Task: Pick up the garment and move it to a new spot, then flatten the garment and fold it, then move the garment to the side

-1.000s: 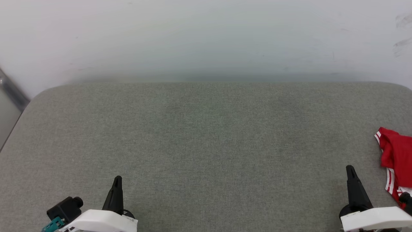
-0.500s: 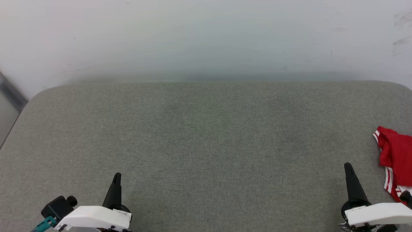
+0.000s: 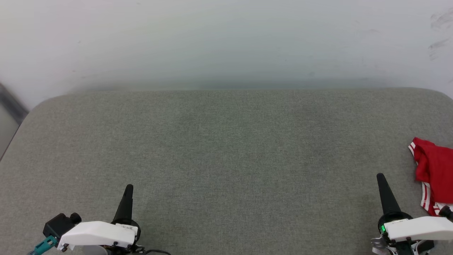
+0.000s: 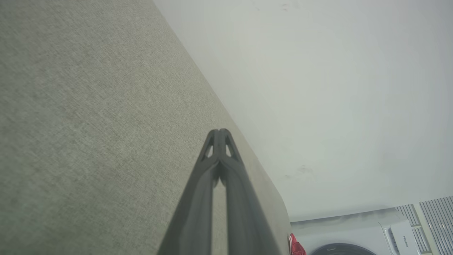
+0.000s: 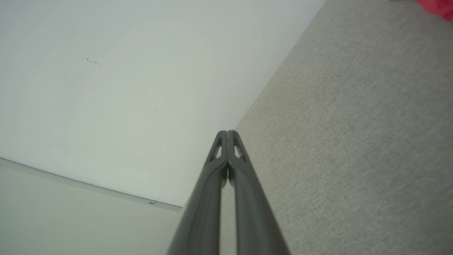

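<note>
The garment (image 3: 434, 170), red with white striped trim, lies crumpled at the far right edge of the grey fabric surface (image 3: 226, 141), partly cut off by the head view's border. A sliver of it shows red at the bottom of the left wrist view (image 4: 296, 248) and at the top right corner of the right wrist view (image 5: 437, 6). My right gripper (image 3: 380, 176) is shut and empty, a short way left of the garment and apart from it. My left gripper (image 3: 129, 187) is shut and empty at the lower left. Both pairs of fingertips (image 4: 220, 132) (image 5: 227, 133) press together.
A pale wall (image 3: 226, 42) rises right behind the grey surface. The surface's rounded far corners show at left and right. In the left wrist view a white appliance (image 4: 371, 233) with a dark round door stands beyond the surface's end.
The whole head picture has shifted slightly, so the camera moved. Both grippers sit a little higher in the picture, still shut. The garment lies as before.
</note>
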Controlling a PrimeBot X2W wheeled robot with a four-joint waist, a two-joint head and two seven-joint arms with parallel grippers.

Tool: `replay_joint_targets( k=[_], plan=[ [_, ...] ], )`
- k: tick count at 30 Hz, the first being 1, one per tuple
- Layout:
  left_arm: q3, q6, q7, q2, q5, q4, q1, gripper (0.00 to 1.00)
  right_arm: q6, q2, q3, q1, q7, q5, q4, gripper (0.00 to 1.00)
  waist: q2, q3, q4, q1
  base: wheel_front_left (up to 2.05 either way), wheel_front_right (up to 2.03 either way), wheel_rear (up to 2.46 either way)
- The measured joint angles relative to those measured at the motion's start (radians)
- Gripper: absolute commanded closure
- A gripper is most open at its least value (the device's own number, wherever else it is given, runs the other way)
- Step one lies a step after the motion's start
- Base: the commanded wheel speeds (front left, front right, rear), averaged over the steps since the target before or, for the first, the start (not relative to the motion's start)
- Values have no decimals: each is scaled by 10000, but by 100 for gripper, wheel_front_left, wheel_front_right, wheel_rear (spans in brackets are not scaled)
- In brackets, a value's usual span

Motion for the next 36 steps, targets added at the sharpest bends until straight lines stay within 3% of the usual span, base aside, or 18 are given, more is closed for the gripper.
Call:
replay_joint_targets(
  k=[36],
  plan=[
    [412,-399,834,-15,-3419,307,-483,100,0,-2,-98,-563,830,3239,408,100,0,38,-168,0,0,0,0]
  ],
)
